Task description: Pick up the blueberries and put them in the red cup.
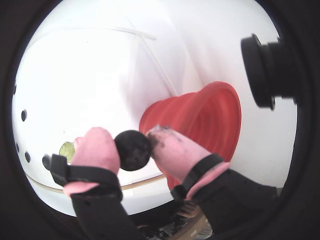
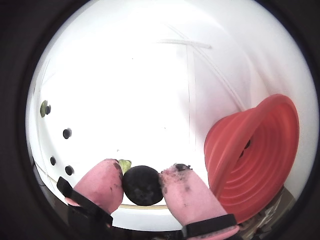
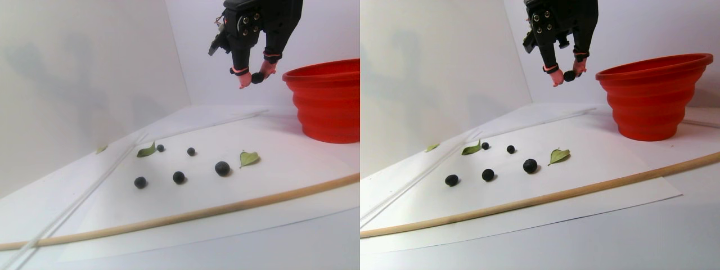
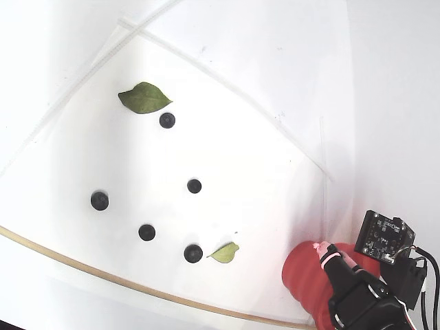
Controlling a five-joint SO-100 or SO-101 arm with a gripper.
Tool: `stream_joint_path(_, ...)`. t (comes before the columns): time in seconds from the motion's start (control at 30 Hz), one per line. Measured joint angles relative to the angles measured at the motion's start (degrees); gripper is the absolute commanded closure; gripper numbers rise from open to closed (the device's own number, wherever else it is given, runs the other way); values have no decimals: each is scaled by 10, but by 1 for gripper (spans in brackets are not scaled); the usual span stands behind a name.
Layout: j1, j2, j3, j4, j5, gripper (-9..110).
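Observation:
My gripper (image 1: pixel 133 146), with pink fingertips, is shut on one dark blueberry (image 1: pixel 133 151) and holds it high above the table. It shows the same in the other wrist view (image 2: pixel 142 181). In the stereo pair view the gripper (image 3: pixel 257 77) hangs just left of the red cup's (image 3: pixel 326 107) rim, at rim height. The ribbed red cup stands right of the fingers in both wrist views (image 1: pixel 210 115) (image 2: pixel 265 160). Several more blueberries (image 3: pixel 179 177) (image 4: pixel 146 232) lie scattered on the white sheet. In the fixed view the arm covers part of the cup (image 4: pixel 300 276).
Two green leaves (image 4: pixel 144 97) (image 4: pixel 225 253) lie among the berries; a third small one (image 3: pixel 101 149) lies off to the left. A thin wooden rod (image 3: pixel 225 208) runs along the sheet's front edge. White walls close in behind.

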Motion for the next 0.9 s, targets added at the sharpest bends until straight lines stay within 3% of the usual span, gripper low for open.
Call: stream_joint_path(0.9, 75, 73, 2, 73, -32, 88)
